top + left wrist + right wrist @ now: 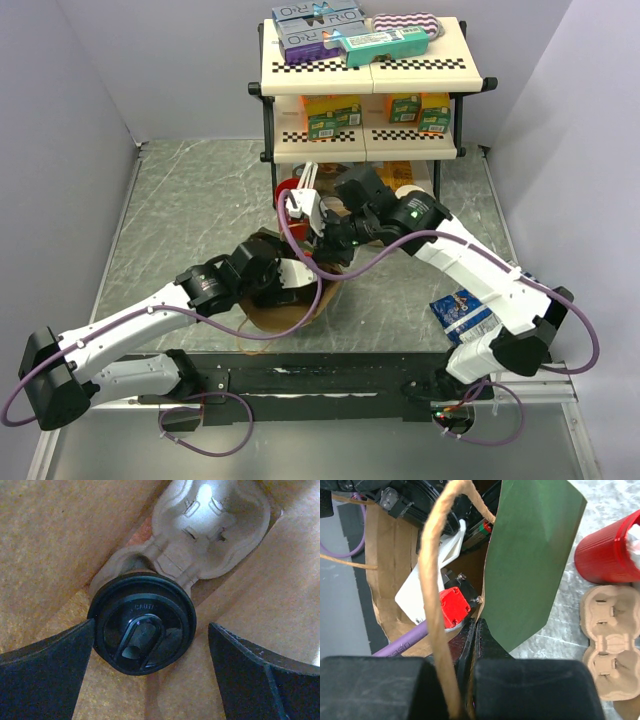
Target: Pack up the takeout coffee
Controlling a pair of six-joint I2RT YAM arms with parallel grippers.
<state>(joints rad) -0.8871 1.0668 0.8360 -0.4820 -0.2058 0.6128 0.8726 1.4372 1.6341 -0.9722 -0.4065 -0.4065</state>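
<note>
Two black fingers (45, 665) of the left gripper (151, 630), spread wide, flank the takeout coffee (142, 625): round glossy black plastic lid with embossed lettering, standing between them inside the brown paper bag (50, 540), seated in a moulded grey pulp carrier (205, 530) extending beyond. Right gripper (474, 635): jaws pinched together on the bag's rim, coarse twine handle (431, 605) just beside; ribbed red cup (610, 550) farther off.

Takeout coffee (141, 630) is lidded in black. Paper bag (385, 580) is seen brown, one panel (530, 565) green. Cup carrier (210, 525) is pale beige, stirrer cup (607, 550) red. Tabletop (190, 200) is marbled grey; shelf (365, 65) is edged with black-white checks.
</note>
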